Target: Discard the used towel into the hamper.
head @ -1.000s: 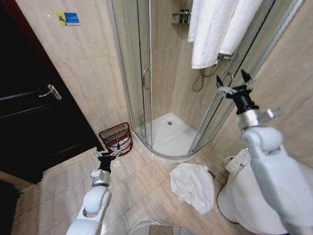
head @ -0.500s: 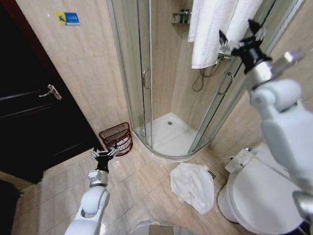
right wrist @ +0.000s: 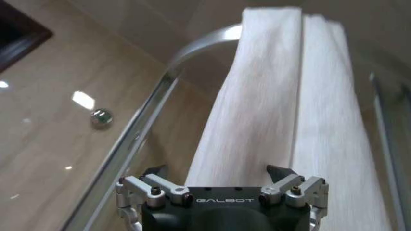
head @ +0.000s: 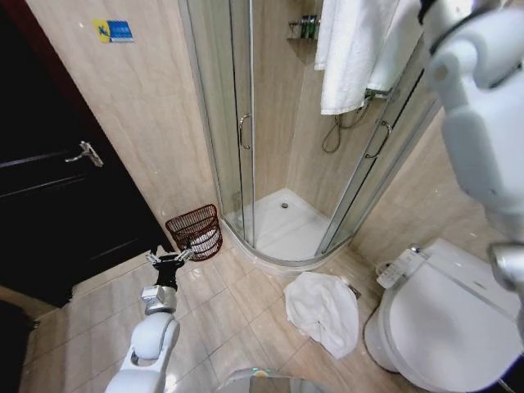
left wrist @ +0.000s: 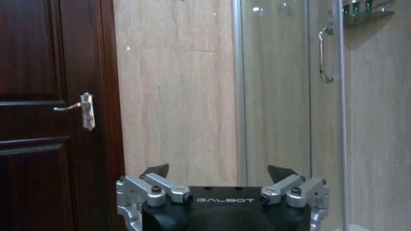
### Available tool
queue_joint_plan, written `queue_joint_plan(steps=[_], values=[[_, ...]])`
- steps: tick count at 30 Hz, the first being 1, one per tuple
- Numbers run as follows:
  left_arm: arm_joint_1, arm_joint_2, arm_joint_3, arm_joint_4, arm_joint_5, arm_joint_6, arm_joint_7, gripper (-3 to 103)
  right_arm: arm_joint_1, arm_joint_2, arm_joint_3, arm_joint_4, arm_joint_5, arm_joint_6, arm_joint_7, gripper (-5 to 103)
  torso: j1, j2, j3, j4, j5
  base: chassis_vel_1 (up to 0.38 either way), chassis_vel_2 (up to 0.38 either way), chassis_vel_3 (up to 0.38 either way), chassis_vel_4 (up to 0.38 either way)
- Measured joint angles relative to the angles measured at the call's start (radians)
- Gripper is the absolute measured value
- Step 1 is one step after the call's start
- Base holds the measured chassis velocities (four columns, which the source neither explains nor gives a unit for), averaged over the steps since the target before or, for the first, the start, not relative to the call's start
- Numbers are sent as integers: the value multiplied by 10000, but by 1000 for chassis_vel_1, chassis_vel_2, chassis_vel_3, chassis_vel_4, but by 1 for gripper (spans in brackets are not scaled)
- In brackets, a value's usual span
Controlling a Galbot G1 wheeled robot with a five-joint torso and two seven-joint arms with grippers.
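Two white towels (head: 356, 53) are hanging over the shower rail at the upper right of the head view, and a third towel (head: 323, 311), crumpled, is lying on the floor tiles at the lower centre-right of that view, just in front of the shower threshold and beside the toilet (head: 446, 327). Which one counts as the used towel is a matter of judgement; the right arm's reach toward the hanging pair suggests one of those. The hamper (head: 195, 232) is sitting at centre-left of the head view against the beige wall, beside the shower door (head: 237, 123), and it looks to be holding only a little pale material at its bottom.

Nothing is being gripped. In the right wrist view the right gripper (right wrist: 219, 174) is pointing at the hanging towels with its jaws spread and bare, apparently near the cloth but not touching it. The left gripper (head: 166, 259) is hovering low at lower left of the head view, near the hamper, jaws likewise parted and unloaded, facing the wall and the dark door (left wrist: 51, 110).

Judged from this, the task is standing at its opening: grasping, carrying and dropping are all left to do.
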Motion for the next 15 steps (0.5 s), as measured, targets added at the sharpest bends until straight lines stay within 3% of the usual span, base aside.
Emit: queue_joint_plan(steps=[6, 15], values=[[-5, 1, -58, 149, -20, -212, 46, 100, 1631, 1076, -358, -1608, -659, -590, 897, 100, -2, 0, -1, -4, 5, 0, 0, 0, 0], [-77, 45, -83, 267, -149, -347, 62, 100, 3138, 2322, -501, -3961, -1051, -673, 1425, 100, 0, 0, 0, -1, 3, 0, 0, 0, 0]])
